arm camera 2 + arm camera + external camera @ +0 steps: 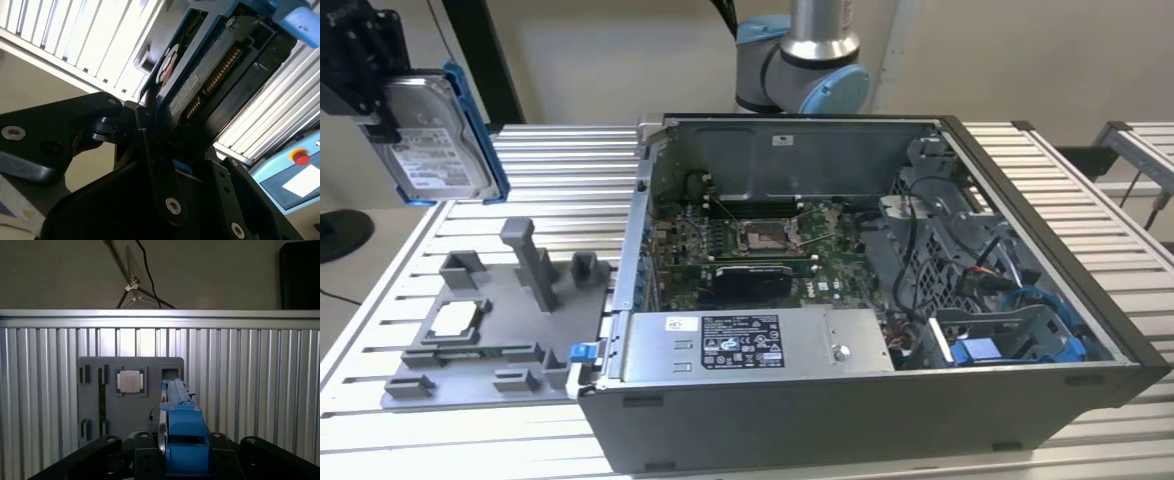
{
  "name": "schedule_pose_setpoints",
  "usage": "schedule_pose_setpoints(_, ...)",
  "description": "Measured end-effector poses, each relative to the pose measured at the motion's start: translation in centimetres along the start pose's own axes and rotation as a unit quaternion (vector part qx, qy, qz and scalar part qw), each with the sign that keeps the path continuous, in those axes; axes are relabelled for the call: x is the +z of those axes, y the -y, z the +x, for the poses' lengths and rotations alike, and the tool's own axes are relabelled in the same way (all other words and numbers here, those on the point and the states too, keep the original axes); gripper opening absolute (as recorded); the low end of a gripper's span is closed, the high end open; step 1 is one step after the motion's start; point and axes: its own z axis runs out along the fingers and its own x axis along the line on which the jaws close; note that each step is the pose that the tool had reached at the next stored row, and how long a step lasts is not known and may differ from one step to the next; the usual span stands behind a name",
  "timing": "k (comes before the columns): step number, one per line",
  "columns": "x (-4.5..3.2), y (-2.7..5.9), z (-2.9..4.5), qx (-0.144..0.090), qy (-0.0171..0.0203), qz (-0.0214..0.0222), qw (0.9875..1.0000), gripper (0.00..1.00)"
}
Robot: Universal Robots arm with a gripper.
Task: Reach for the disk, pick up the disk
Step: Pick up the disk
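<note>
Slatted metal counter [547, 160]; disk [434, 135] aloft at ten o'clock in the exterior view.
Jaws clamped on it; it hangs upright, seemingly clear of the grey fixture [507, 332].

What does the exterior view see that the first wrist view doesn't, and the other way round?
Extra in the exterior view: the open computer case, its green circuit board, and the arm's blue-capped joint. Extra in the first wrist view: thin metal rods and a black cable beyond the table's edge, and a dark panel. Both see the disk clamped in the black hand, up off the slatted table, plus the grey holder tray with the small silver chip in it.
</note>
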Motion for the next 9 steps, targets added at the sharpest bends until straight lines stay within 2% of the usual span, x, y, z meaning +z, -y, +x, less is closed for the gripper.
schedule_pose_setpoints(9, -1.45, -0.04, 0.00, 0.000, 0.0000, 0.0001, 1.0000, 0.00)
